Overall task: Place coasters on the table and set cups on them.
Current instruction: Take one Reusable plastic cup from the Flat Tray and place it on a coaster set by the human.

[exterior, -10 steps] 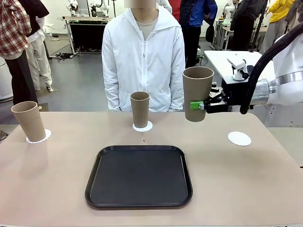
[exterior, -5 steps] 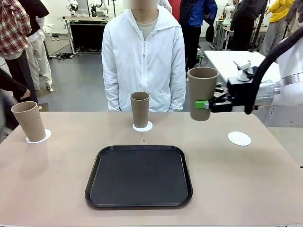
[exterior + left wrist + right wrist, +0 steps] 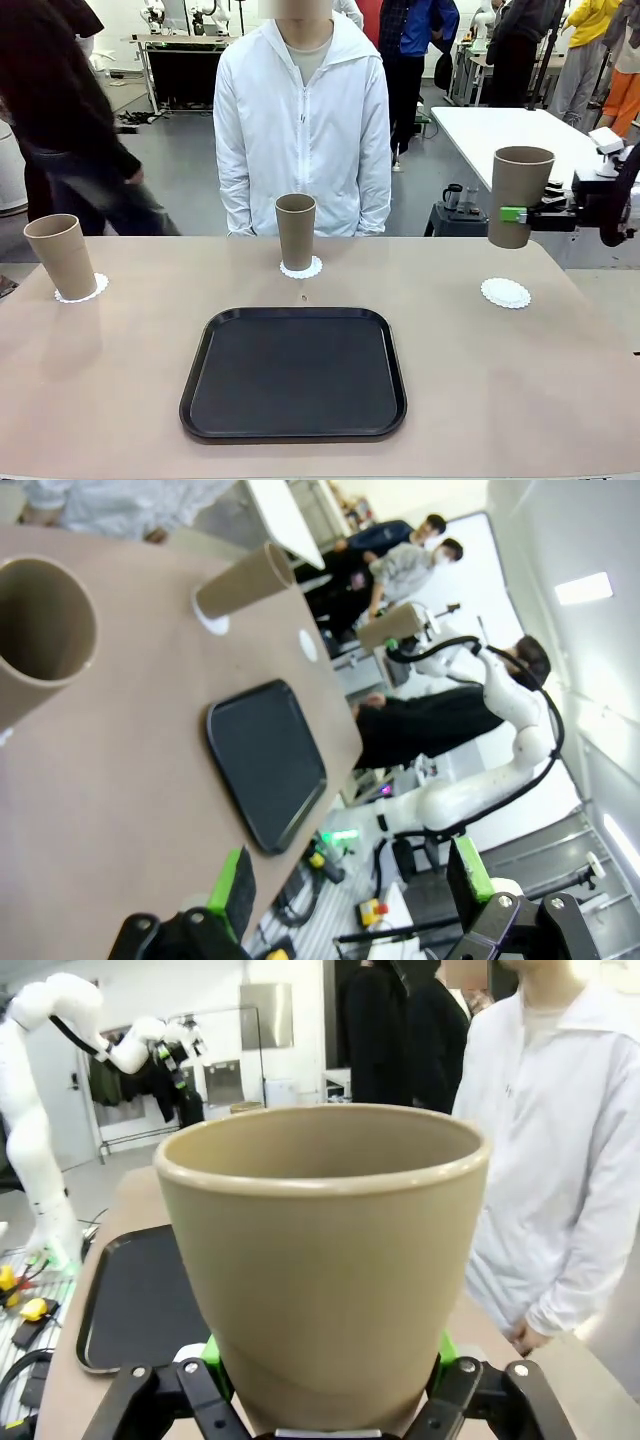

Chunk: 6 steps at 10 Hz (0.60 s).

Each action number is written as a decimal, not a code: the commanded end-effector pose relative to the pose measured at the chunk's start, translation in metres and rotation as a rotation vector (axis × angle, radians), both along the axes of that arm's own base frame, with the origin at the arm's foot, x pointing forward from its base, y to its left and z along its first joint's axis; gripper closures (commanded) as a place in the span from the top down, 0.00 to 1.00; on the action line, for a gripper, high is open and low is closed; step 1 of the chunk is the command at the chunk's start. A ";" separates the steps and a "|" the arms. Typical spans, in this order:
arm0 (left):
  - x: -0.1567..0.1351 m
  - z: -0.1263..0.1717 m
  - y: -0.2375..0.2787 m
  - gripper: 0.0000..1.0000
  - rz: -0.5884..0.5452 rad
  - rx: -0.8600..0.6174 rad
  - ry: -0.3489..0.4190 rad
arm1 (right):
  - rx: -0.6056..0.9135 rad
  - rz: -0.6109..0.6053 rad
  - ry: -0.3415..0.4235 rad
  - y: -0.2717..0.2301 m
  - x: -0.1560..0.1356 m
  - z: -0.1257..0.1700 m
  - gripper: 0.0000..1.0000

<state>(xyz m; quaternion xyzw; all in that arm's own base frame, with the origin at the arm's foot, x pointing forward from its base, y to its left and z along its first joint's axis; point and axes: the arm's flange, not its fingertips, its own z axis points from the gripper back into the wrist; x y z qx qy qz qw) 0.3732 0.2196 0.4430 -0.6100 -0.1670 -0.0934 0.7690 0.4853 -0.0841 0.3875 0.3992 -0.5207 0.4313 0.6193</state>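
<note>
While the right end effector (image 3: 517,214) clamps the third cup (image 3: 519,195) upright in the air above the bare coaster (image 3: 505,292) near the counter's (image 3: 520,390) right edge, two cups (image 3: 295,231) (image 3: 60,256) stand on coasters along the far side. Open counter surrounds the black tray (image 3: 294,373). From the left wrist, the left end effector (image 3: 350,885) hangs with fingers apart, holding nothing.

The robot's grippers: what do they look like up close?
Each gripper, left and right, has two black jointed fingers with silver bolts and bright green pads. The right arm, seen across the table, is glossy white rounded segments with a black cable looping along it.
</note>
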 end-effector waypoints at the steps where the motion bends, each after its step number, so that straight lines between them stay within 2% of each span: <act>1: -0.001 0.001 0.000 1.00 0.008 -0.001 0.005 | 0.046 0.008 -0.023 -0.018 0.002 -0.004 0.82; 4: -0.001 0.001 0.000 1.00 0.008 -0.001 0.005 | 0.079 -0.029 -0.034 -0.019 0.000 -0.009 0.82; 5: -0.001 0.001 0.000 1.00 0.008 -0.001 0.005 | 0.045 -0.019 0.002 -0.028 -0.004 -0.009 0.82; 6: -0.001 0.001 0.000 1.00 0.008 -0.001 0.005 | 0.045 -0.019 0.002 -0.028 -0.004 -0.009 0.82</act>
